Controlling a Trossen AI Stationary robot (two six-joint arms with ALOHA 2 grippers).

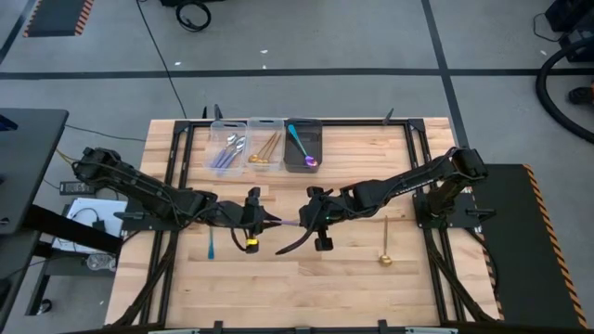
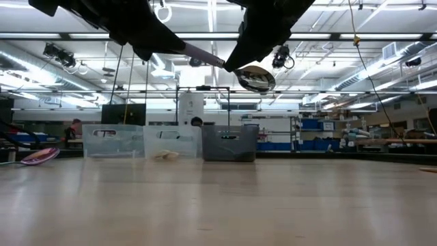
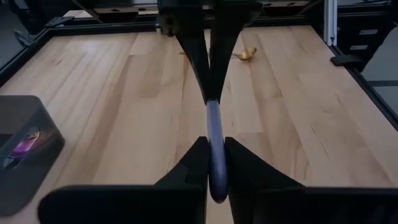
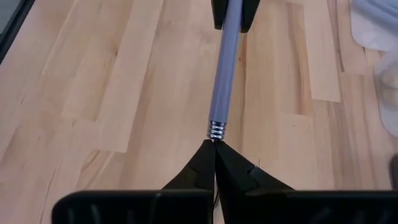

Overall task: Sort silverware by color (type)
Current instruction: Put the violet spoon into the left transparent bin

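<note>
The near table lies open, while three bins block the far edge, seemingly touching.

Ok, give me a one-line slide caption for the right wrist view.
Mid-air handover above the wooden table: right gripper pinches the lilac-handled spoon at its neck while the left gripper closes on the handle's far end.

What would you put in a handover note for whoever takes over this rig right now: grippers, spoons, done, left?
Left gripper: closed on the handle end of the lilac-handled spoon, held above mid-table.
Right gripper: shut on the same spoon near its neck; the bowl hangs in the air. Both arms hold it, a handoff in progress.
Bins at the far edge: left clear bin holds lilac-handled spoons, middle clear bin gold ones, dark bin an iridescent teal one.
Left to sort: the held spoon, a teal spoon by the left arm, a gold spoon on the right side.
</note>
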